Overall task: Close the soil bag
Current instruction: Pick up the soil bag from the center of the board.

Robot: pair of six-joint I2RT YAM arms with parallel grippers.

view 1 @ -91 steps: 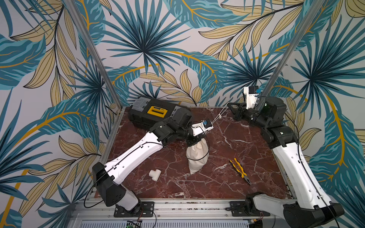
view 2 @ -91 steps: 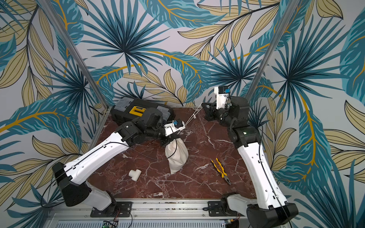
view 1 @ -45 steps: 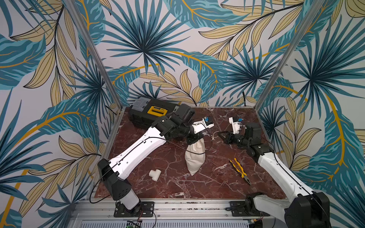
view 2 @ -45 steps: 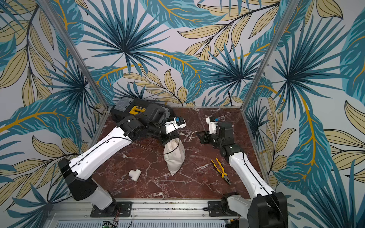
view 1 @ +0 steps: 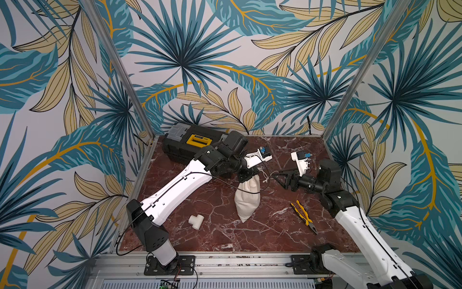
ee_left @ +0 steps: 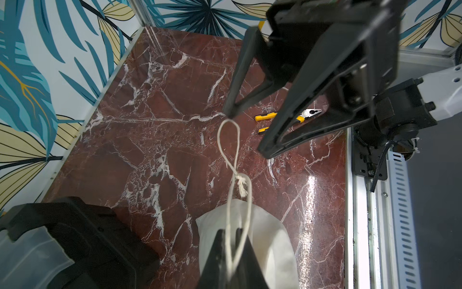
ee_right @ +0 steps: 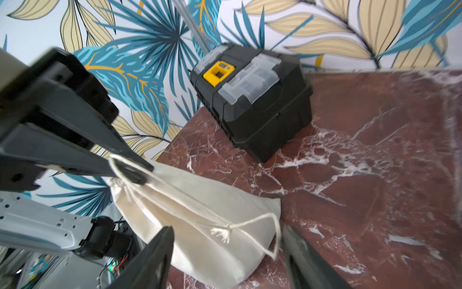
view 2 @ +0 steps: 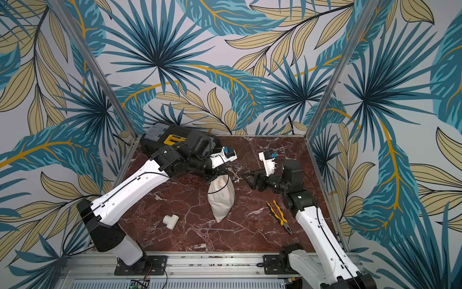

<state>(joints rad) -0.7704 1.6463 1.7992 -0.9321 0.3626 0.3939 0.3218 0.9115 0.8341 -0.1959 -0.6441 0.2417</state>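
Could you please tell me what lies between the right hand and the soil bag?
The drawstring cord, knotted, runs from the soil bag towards the open right hand; below, bare marble. Left wrist view.

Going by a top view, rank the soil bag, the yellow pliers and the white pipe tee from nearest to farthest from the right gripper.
Measured from the right gripper, whose jaws are open:
1. soil bag: nearest, its gathered top just off the jaw tips, toward the left arm.
2. pliers: next, nearer the front edge, beside the right arm.
3. pipe tee: farthest, beyond the bag on the left arm's side.
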